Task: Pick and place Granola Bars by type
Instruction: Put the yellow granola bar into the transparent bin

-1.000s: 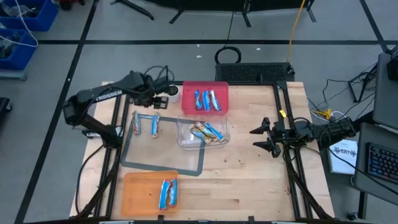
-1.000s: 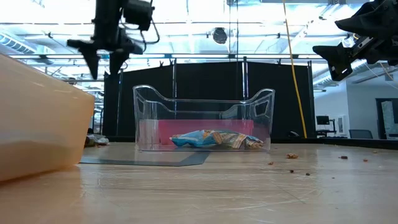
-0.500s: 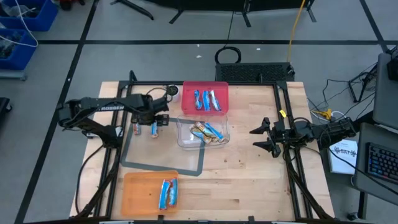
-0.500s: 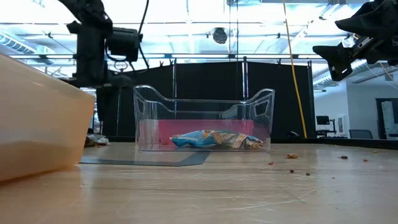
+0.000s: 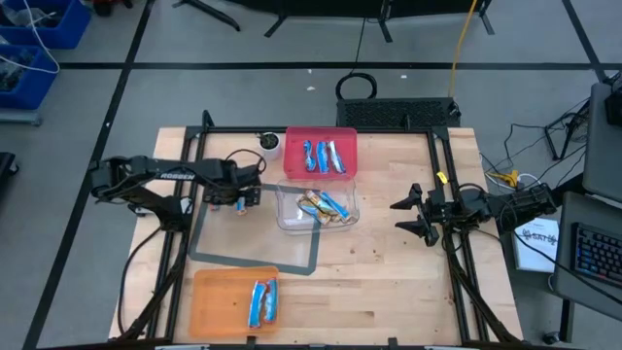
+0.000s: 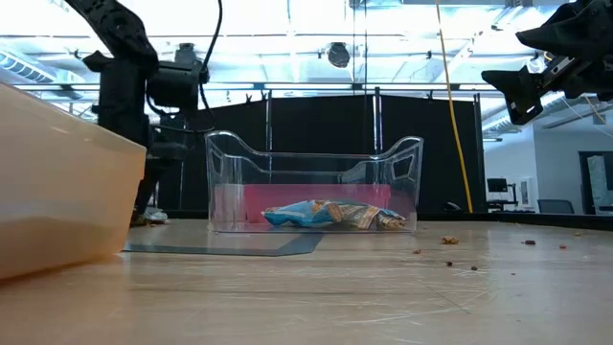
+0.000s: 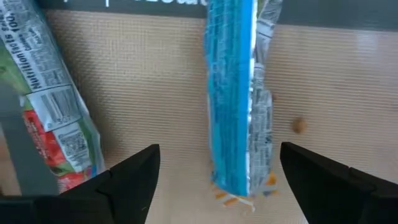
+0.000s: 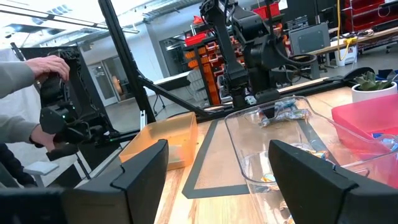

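Left gripper (image 7: 214,171) down low over the grey-bordered mat (image 5: 209,248), jaws spread wide, straddling a blue bar (image 7: 233,99) without touching. Blue bar lying flat on the mat, lengthwise between the two fingers (image 7: 134,177). Beside it, a second bar (image 7: 56,106) with red and green marks; back panel up, readable: "Nutrition facts", plus a barcode. No brand name legible on the blue wrapper; only fine print along its white seam, too small to read.

Left arm (image 5: 170,175) lettering showing in the high view, blurred, not readable.

Right gripper (image 5: 406,216) parked above the table's (image 5: 389,282) right side, well apart from everything, jaws part open, holding nothing.

Rest of the bars:
- red bin (image 5: 321,156): three blue ones side by side
- clear tub (image 5: 317,206): a mix of blue and tan, piled
- orange bin (image 5: 236,298): two blue ones, touching

Small white pot with a plant just beside the red bin's left edge.

Right wrist view: a person's hand (image 8: 53,65) in a grey sleeve on a control rig beyond the table.
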Motion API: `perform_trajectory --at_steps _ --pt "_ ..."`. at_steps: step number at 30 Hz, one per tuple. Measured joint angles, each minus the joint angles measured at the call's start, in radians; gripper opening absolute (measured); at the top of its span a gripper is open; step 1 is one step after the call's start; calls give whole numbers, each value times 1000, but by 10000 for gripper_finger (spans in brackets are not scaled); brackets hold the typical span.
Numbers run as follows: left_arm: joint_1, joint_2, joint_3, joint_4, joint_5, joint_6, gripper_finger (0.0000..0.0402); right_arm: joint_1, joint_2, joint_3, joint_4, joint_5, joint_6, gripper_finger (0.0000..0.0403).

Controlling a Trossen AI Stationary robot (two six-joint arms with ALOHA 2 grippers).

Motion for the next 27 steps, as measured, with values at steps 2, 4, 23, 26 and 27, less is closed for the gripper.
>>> perform_trajectory --at_steps 2,4,23,26,27 --pt "0 0 -15 27 -4 0 330 0 0 0 0 0 0 267" --pt "0 0 -27 61 -4 -2 323 0 0 0 0 0 0 267" --pt "0 0 -58 158 -22 -39 155 0 0 0 0 0 0 267" --pt "0 0 -58 157 -22 -43 103 0 0 0 0 0 0 267" --pt "0 0 -58 157 -22 -43 86 0 0 0 0 0 0 267"
